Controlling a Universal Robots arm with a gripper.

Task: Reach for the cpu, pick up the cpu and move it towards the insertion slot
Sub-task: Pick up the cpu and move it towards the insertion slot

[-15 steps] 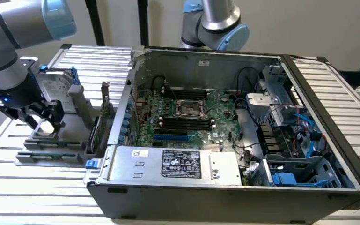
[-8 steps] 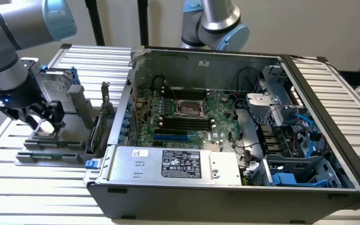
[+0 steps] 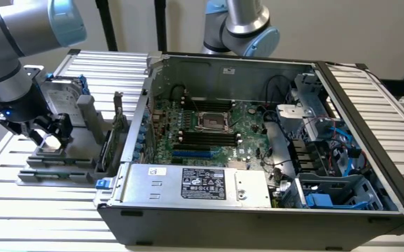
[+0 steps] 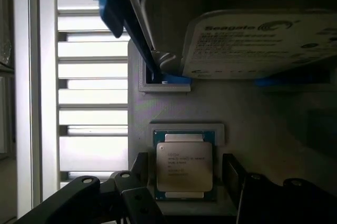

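Chassis first: the open computer case [image 3: 258, 210] lies on its side on the slatted table [image 3: 40, 226] and takes up the middle and the exterior view's right, its board facing up so that parts can go in from above. The arm [image 3: 9, 47] comes down at the exterior view's left, outside the case wall, over a grey holder [image 3: 54, 174] that stands just beside the case. This holder keeps loose parts in fixed places. An upright hard drive [image 4: 258, 40] with blue brackets stands in its far part, and a shallow square recess lies nearer.

The gripper [image 3: 48, 137] hangs low over that recess. In the wrist view its 2 dark fingers [image 4: 231, 174] stand apart on either side of the cpu [image 4: 184, 165], with a thin strip of grey showing between each finger and the chip's edge. It looks parted and holds nothing. The cpu lies flat in the recess, silver face up, framed closely by the raised rim.

The insertion slot [image 3: 212, 122] sits well apart, on the board inside the case, between the two banks of black memory slots. Room above the chip is free, but the hard drive is close on the far side and the case wall rises between holder and slot.
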